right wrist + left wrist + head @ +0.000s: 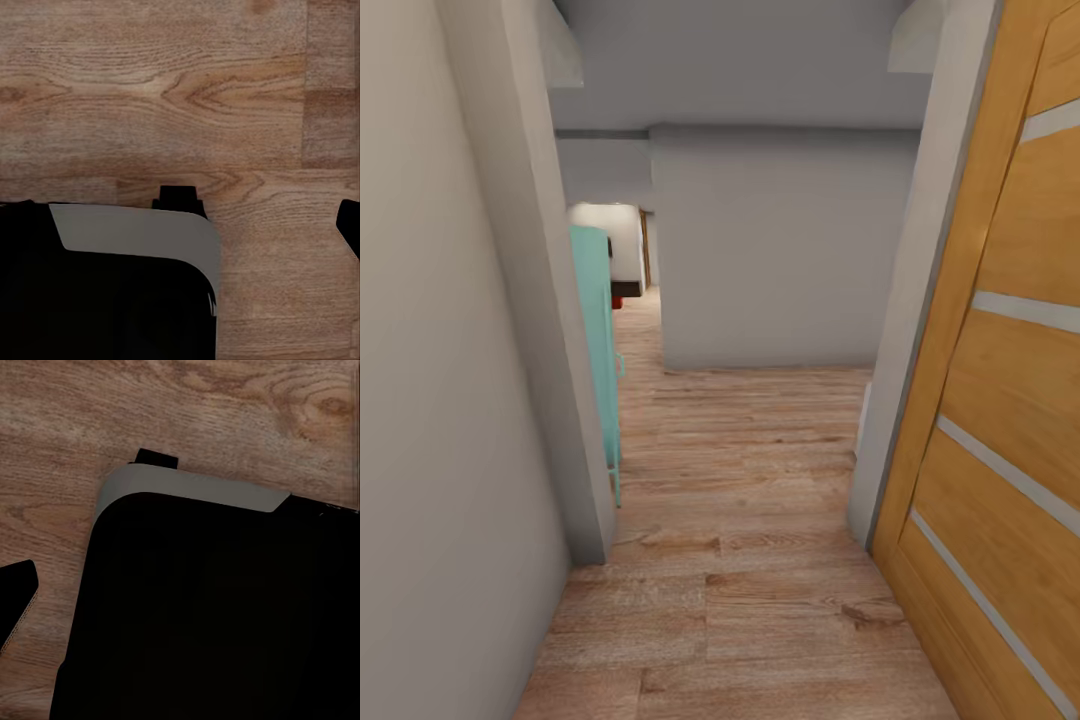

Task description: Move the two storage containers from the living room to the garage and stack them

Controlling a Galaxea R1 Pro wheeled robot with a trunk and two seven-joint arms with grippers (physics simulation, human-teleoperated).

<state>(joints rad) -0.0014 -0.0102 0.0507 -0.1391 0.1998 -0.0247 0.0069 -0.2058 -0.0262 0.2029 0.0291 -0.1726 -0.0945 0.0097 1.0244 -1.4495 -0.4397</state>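
head: corridor of light plank floor, orange-wood door at right, teal cabinet at left; no containers seen, bearing from either gripper unknown, likely ahead | left wrist: robot base over planks; jaw opening can't tell | right wrist: base, planks; can't tell

One wooden door, one teal cabinet, possibly more beyond.

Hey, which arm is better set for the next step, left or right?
Neither, judging by this: both wrist views look down on wood plank floor beside the robot's dark base, and the head view looks along it past a turquoise cabinet. Driving likely comes first.
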